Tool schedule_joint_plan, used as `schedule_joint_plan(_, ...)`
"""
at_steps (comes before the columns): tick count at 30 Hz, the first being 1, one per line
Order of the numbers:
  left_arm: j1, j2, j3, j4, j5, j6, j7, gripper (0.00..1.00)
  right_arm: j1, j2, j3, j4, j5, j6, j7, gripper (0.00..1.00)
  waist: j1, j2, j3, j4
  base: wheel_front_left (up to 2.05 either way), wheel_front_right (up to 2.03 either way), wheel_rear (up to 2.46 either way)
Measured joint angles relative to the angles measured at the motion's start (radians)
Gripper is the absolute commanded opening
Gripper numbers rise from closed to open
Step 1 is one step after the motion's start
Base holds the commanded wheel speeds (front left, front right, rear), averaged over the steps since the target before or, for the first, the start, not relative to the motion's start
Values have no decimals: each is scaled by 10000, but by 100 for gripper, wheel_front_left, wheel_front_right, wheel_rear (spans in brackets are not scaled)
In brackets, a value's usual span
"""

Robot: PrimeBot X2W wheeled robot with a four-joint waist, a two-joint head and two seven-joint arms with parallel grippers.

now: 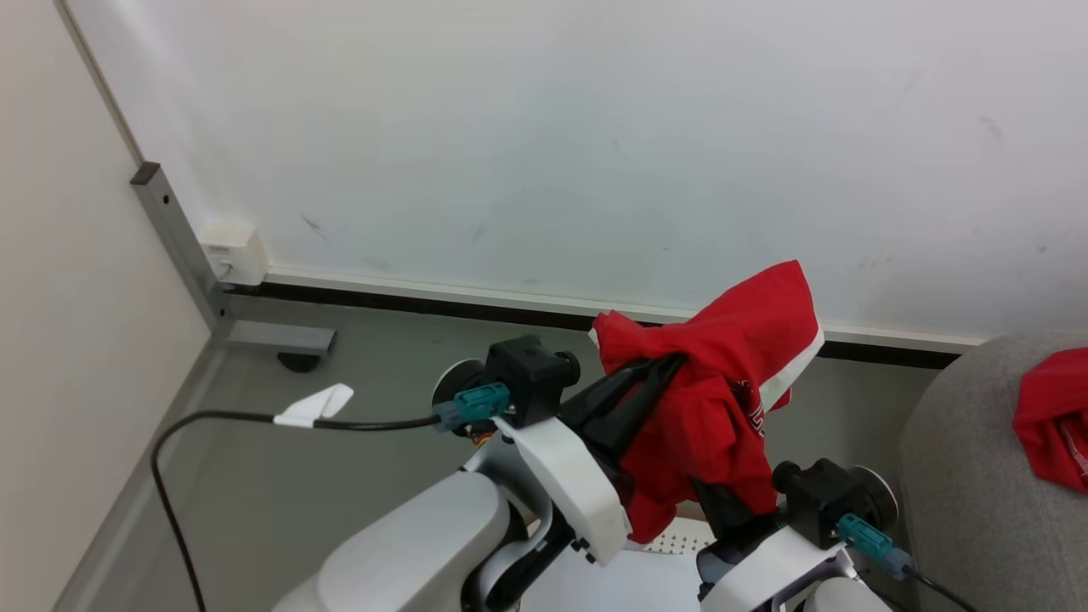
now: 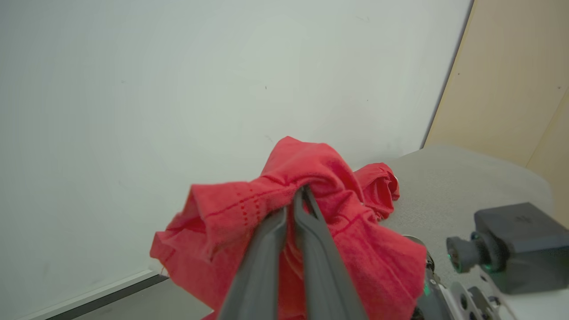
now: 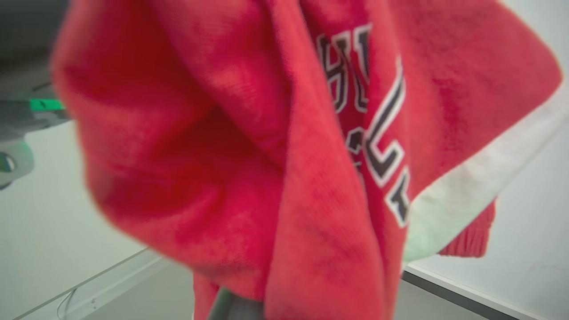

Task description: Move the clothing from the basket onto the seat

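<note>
A bright red piece of clothing [image 1: 722, 399] with a white strip and lettering hangs bunched in the air in front of the wall. My left gripper [image 1: 667, 365] is shut on its top fold; in the left wrist view the two fingers [image 2: 284, 240] pinch the fabric [image 2: 231, 213]. My right gripper [image 1: 722, 501] reaches up into the lower folds, its tips buried in the cloth [image 3: 275, 146] and closed. A second red garment [image 1: 1054, 416] lies on the grey seat [image 1: 960, 476] at the right. A perforated white bit of the basket [image 1: 680, 540] peeks out below the arms.
A white wall [image 1: 595, 127] with a dark baseboard stands close ahead. A grey metal post with a foot [image 1: 272, 338] stands at the left corner. A black cable [image 1: 212, 416] with a white tag loops over the grey floor.
</note>
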Motion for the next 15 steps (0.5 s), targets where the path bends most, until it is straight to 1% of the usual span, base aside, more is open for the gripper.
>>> schedule_joint_plan(9, -13, 94, 10, 12, -29, 15, -79, 0, 3, 0, -245, -282, -167, 0, 0, 0, 0, 0, 73, -302, 0, 0, 0)
schedule_joint_plan(15, -12, 130, -8, -90, -29, 19, -161, 0, 48, 10, -560, -892, -355, 0, 0, 0, -1, 0, 130, -669, 0, 0, 0)
